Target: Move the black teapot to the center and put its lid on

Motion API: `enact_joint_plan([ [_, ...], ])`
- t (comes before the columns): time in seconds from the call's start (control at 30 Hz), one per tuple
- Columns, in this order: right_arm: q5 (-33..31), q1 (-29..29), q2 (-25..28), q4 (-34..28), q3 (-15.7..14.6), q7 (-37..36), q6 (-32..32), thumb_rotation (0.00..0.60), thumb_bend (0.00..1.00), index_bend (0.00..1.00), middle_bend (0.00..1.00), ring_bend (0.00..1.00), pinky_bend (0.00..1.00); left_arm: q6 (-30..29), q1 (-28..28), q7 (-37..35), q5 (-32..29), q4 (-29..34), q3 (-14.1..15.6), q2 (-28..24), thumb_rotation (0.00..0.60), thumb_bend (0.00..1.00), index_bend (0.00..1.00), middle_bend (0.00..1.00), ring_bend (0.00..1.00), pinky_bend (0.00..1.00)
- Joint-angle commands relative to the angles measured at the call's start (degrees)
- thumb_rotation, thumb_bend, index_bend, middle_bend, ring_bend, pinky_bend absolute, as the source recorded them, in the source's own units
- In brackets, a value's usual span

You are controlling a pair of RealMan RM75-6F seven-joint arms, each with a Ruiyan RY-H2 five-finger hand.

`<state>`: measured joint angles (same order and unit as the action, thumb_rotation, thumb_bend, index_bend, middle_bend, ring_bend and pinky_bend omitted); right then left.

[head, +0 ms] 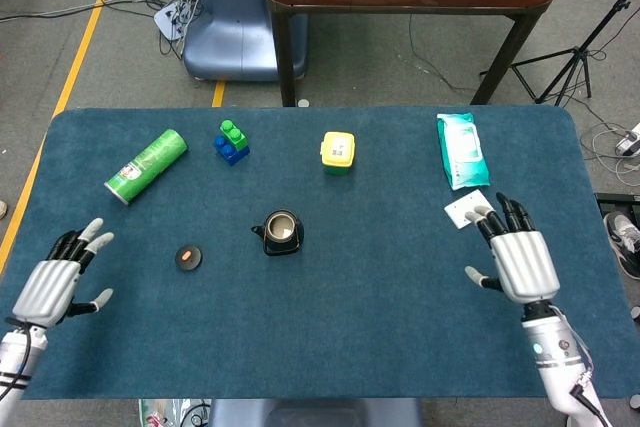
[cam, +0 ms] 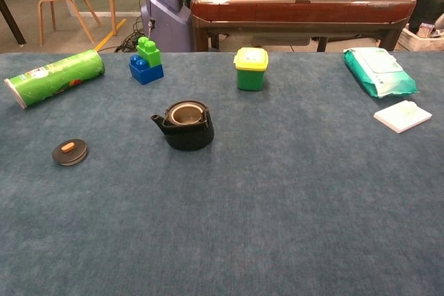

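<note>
The black teapot [head: 281,233] [cam: 185,125] stands upright and uncovered near the middle of the blue table, spout pointing left. Its round black lid [head: 188,258] [cam: 70,152] with an orange knob lies flat on the cloth to the teapot's left. My left hand [head: 58,277] hovers open at the near left edge, well left of the lid, fingers spread and empty. My right hand [head: 516,257] is open too, over the near right part of the table, far from the teapot. Neither hand shows in the chest view.
A green can [head: 146,165] lies on its side at far left. Blue-green toy bricks [head: 231,141] and a yellow-lidded green tub [head: 338,152] stand behind the teapot. A teal wipes pack [head: 461,149] and a white switch plate [head: 468,209] lie at right.
</note>
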<state>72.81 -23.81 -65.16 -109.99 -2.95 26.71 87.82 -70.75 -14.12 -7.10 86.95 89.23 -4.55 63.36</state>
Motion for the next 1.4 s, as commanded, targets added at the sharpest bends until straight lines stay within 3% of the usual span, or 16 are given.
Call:
enact_joint_plan([
  [0.03,1.1,2.3,1.1,-0.7,-0.3,-0.9,1.5,0.600,0.10,0.25,0.24,0.04,0.10,4.0,-3.4,1.2,0.5,-1.0,-0.2,1.7,0.600,0.26,0.14,0.00,0.00,0.00],
  [0.27,2.3,5.2,1.8,-0.7,0.5,-2.0,2.3,0.600,0.10,0.25,0.24,0.04,0.10,12.3,-9.3,5.5,-2.2,-1.9,-0.9,4.6,0.600,0.25,0.14,0.00,0.00,0.00],
  [0.53,3.1,7.1,2.1,-0.2,1.9,-2.9,1.4,0.600,0.10,0.25,0.24,0.04,0.10,20.0,-14.5,12.2,-9.7,-3.7,-2.2,8.3,0.600,0.25,0.16,0.00,0.00,0.00],
  [0.97,3.7,9.4,2.8,0.6,3.8,-5.1,0.1,0.600,0.10,0.25,0.24,0.04,0.10,23.7,-18.9,21.2,-19.9,-6.3,-3.0,13.8,0.600,0.25,0.26,0.00,0.00,0.00],
  [1.4,4.6,11.8,3.9,1.0,5.1,-7.4,-0.3,0.600,0.10,0.25,0.24,0.04,0.10,25.1,-21.5,25.1,-26.8,-9.2,-2.3,17.3,0.600,0.25,0.25,0.00,0.00,0.00],
])
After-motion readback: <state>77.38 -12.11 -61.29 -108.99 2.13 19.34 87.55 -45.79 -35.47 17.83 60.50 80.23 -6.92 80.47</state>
